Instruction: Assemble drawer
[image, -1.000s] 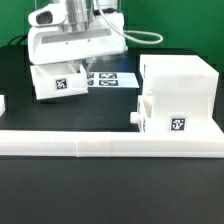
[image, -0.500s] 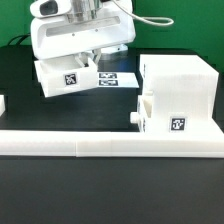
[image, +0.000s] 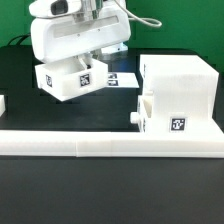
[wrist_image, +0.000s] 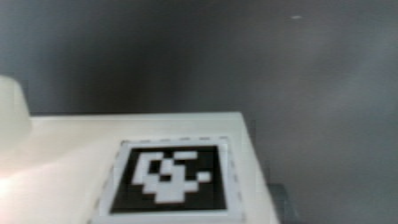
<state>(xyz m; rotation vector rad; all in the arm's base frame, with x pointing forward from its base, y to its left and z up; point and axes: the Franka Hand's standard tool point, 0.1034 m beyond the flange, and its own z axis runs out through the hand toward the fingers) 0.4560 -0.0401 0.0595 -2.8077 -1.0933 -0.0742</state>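
A small white drawer (image: 58, 86) with a black-and-white tag hangs tilted above the black table at the exterior view's left. My gripper (image: 86, 62) comes down onto its top edge under the wide white hand and is shut on it. The fingertips are mostly hidden by the hand and the drawer. The wrist view shows the drawer's white face (wrist_image: 63, 150) and its tag (wrist_image: 173, 178) very close, with no fingers in sight. The white drawer case (image: 180, 85) stands to the exterior view's right, apart from the held drawer.
The marker board (image: 122, 77) lies flat behind the held drawer. A long white ledge (image: 110, 142) runs across the front. A small white part (image: 2, 103) shows at the exterior view's left edge. The case has a small knob (image: 137, 118) on its left side.
The drawer has left the table: it rose, tilted, and shifted slightly to the exterior view's right with the hand.
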